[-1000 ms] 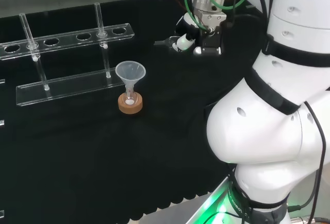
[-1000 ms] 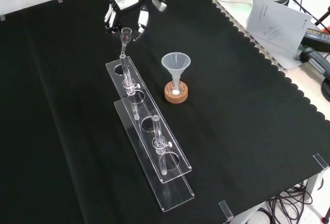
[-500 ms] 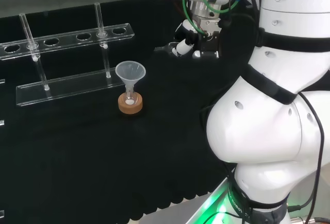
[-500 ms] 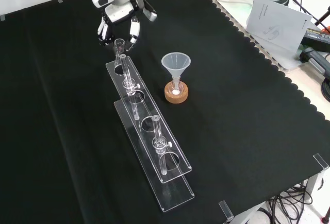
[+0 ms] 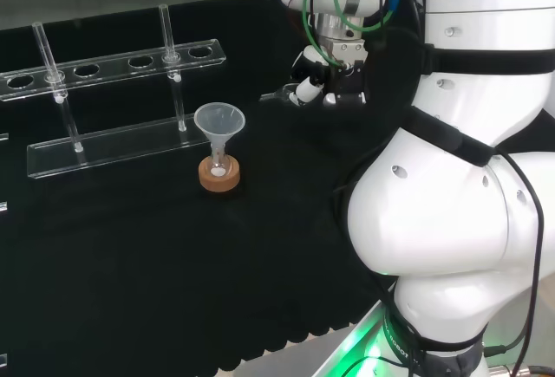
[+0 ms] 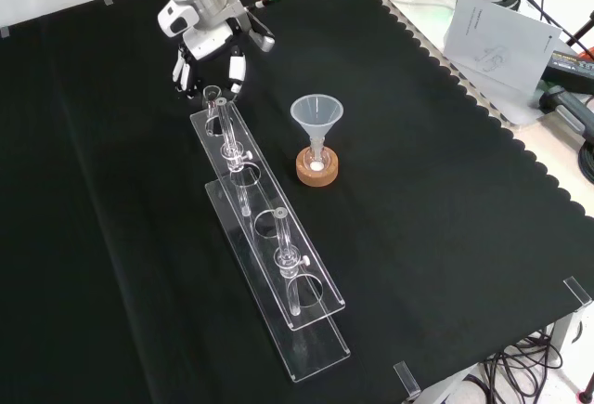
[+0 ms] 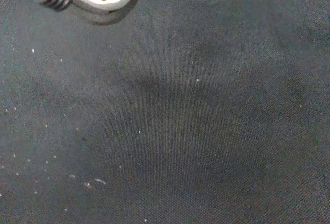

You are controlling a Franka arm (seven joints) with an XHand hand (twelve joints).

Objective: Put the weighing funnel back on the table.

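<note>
Your black and white hand (image 6: pixel 209 37) came lower and nearer in the front view, beside the clear plastic tube rack's (image 6: pixel 262 203) far end. It gripped something clear.

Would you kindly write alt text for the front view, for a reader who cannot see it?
A black and white robot hand hangs at the far end of a clear test tube rack that lies diagonally on a black cloth. Right of the rack, a clear funnel stands in a small flask on a cork ring.
</note>
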